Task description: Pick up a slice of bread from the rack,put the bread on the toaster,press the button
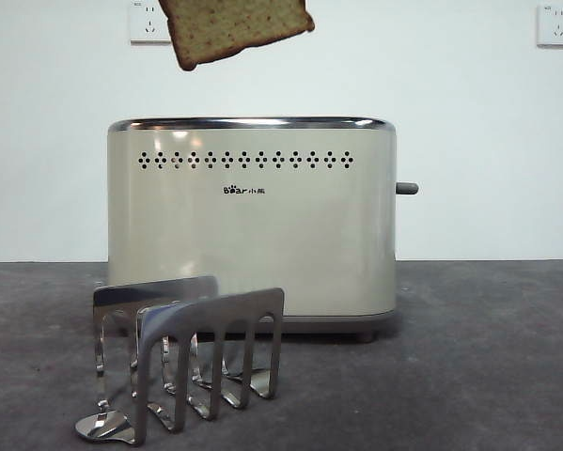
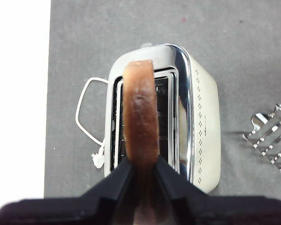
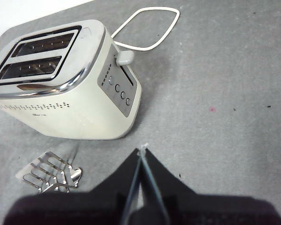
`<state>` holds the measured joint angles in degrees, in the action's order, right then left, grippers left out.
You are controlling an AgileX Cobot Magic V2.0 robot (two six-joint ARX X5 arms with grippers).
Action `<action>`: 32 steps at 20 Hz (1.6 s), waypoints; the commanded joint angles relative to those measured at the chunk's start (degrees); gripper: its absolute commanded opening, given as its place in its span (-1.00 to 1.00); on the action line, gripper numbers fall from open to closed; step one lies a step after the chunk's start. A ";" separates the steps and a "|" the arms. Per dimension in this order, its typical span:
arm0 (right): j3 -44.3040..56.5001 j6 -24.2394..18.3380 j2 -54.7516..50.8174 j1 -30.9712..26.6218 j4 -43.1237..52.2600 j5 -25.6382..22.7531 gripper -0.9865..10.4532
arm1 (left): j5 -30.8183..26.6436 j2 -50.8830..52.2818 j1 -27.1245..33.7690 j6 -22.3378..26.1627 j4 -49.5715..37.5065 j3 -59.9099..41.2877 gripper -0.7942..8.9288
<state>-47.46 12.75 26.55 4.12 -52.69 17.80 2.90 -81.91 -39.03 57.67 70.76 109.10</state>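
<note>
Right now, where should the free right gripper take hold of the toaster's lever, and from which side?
Grip the small grey lever stub itself, coming from the narrow control end of the cream boxy toaster. It juts sideways clear of the panel, so probably come in from above with the fingers straddling it. The right gripper hangs shut over bare table. The left gripper holds the brown-crusted bread slice over the slots.

Rack (image 1: 182, 362) before toaster (image 1: 253, 221); bread (image 1: 236, 28) above.

Matte black grippers, seen only from the wrist cameras.
The left gripper (image 2: 141, 171) has two wedge-shaped black jaws rising from a wide dark base. The right gripper (image 3: 143, 154) has the same black wedges, with thin pale edges along their inner faces.
</note>
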 commanded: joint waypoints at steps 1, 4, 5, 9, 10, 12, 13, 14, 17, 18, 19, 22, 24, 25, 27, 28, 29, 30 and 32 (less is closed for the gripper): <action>-0.17 -1.31 -0.02 0.02 0.50 -0.22 -0.83 | 0.04 -1.22 -0.02 1.46 -0.42 0.07 -0.85; -0.17 -1.60 -0.02 0.02 0.50 -0.22 -0.83 | 0.04 -1.95 0.00 1.49 -0.55 0.07 -0.85; -0.17 -1.64 -0.02 0.02 0.50 -0.22 -0.83 | 0.04 -2.34 0.00 1.55 -0.72 0.07 -0.85; -0.17 -2.58 -0.02 0.02 0.50 -0.22 -0.83 | -0.81 -4.44 -0.02 1.57 -1.16 0.07 -0.85; -0.17 -2.58 -0.02 0.02 0.48 -0.22 -0.83 | -1.75 -5.05 -0.02 1.57 -1.20 0.07 -0.85; -0.17 -2.58 -0.02 0.02 0.46 -0.20 -0.83 | -2.51 -6.21 -0.02 1.95 -1.27 0.07 -0.85; -0.17 -2.58 -0.02 0.02 0.44 -0.20 -0.83 | -2.49 -6.51 0.00 2.05 -1.18 0.07 -0.85; -0.17 -2.75 -0.02 0.02 0.42 -0.17 -0.83 | -2.49 -7.19 0.00 2.25 -1.22 0.07 -0.85; -0.17 -3.69 -0.02 0.02 0.31 -0.20 -0.83 | -2.49 -8.98 0.00 2.47 -1.25 0.07 -0.85; -0.17 -4.15 -0.02 0.02 0.31 -0.20 -0.83 | -2.49 -9.53 0.00 2.56 -1.20 0.07 -0.85; -0.17 -4.33 -0.02 0.02 0.31 -0.20 -0.83 | -2.51 -10.19 0.00 2.60 -1.20 0.07 -0.85; -0.17 -5.22 -0.02 0.02 0.20 -0.20 -0.83 | -2.51 -12.35 0.09 2.60 -1.42 0.07 -0.85; -0.17 -5.55 -0.02 0.02 0.00 -0.17 -0.83 | -2.51 -14.08 0.11 2.58 -1.38 0.07 -0.85; -0.17 -5.57 -0.02 0.02 -0.11 -0.17 -0.83 | -2.60 -14.91 0.11 2.60 -1.40 0.07 -0.85; -0.17 -5.57 -0.02 0.02 -0.22 -0.17 -0.83 | -2.95 -16.59 0.15 2.60 -1.57 0.07 -0.85; -0.17 -5.57 -0.02 0.02 -0.20 -0.20 -0.83 | -2.93 -17.38 0.20 2.58 -1.62 0.07 -0.85; -0.17 -5.60 -0.02 0.02 -0.22 -0.17 -0.83 | -2.93 -18.12 0.22 2.58 -1.64 0.07 -0.85; -0.17 -5.57 -0.02 0.02 -0.24 -0.17 -0.83 | -2.91 -18.69 0.26 2.58 -1.64 0.07 -0.85; -0.17 -5.60 -0.02 0.02 -0.46 -0.17 -0.83 | -2.91 -19.82 0.37 2.54 -2.47 0.07 -0.85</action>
<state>-47.46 7.68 26.55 4.12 -53.17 17.78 -0.08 -100.97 -38.83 59.57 68.49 109.10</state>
